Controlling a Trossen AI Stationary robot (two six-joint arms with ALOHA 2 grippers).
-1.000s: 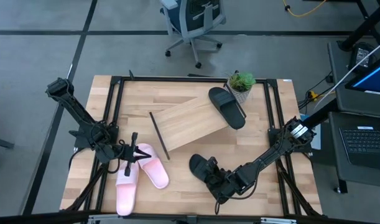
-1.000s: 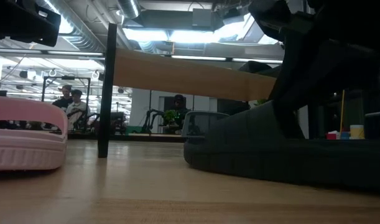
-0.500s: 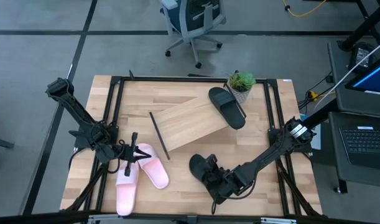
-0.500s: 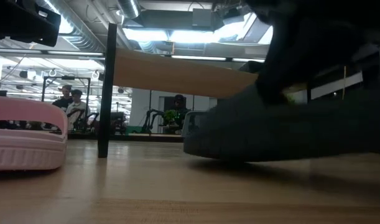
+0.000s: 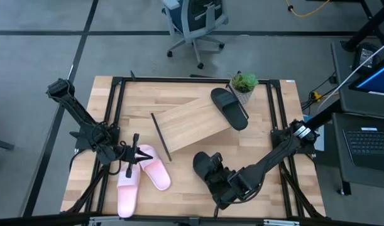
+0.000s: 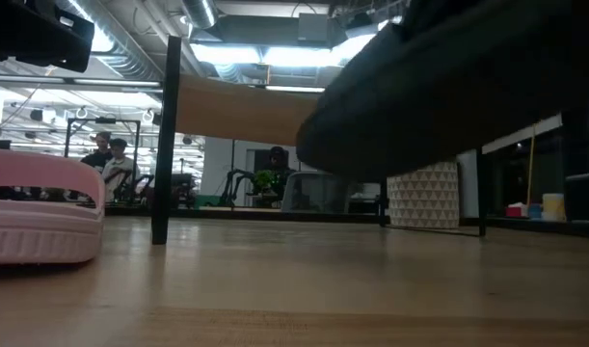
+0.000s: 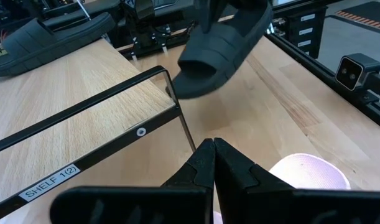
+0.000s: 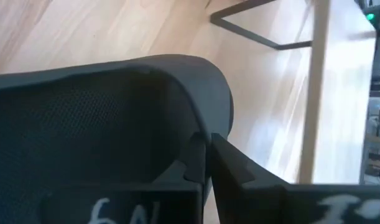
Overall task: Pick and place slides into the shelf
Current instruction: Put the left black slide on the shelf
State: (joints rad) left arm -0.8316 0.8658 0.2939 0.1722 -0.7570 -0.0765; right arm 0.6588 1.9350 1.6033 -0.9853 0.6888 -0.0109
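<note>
On the light wooden tabletop (image 5: 267, 188), lower right, the right gripper (image 5: 224, 182) is clamped on a matte black slide sandal (image 5: 207, 168), lifted clear. Lower left, the left gripper (image 5: 132, 156) waits, jaws together, above the light pink sandals (image 5: 141, 179).

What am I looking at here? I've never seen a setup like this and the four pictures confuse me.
Two robot arms work at a wooden table. One picture looks down from above, one looks level across the tabletop, and one comes from each arm's wrist. The right gripper has clamped a black slide and holds it off the table, clearest in the low view. The left gripper waits, shut, above the pink slides. The slanted board is the shelf; the other black slide rests on its far end, beside a potted plant.
</note>
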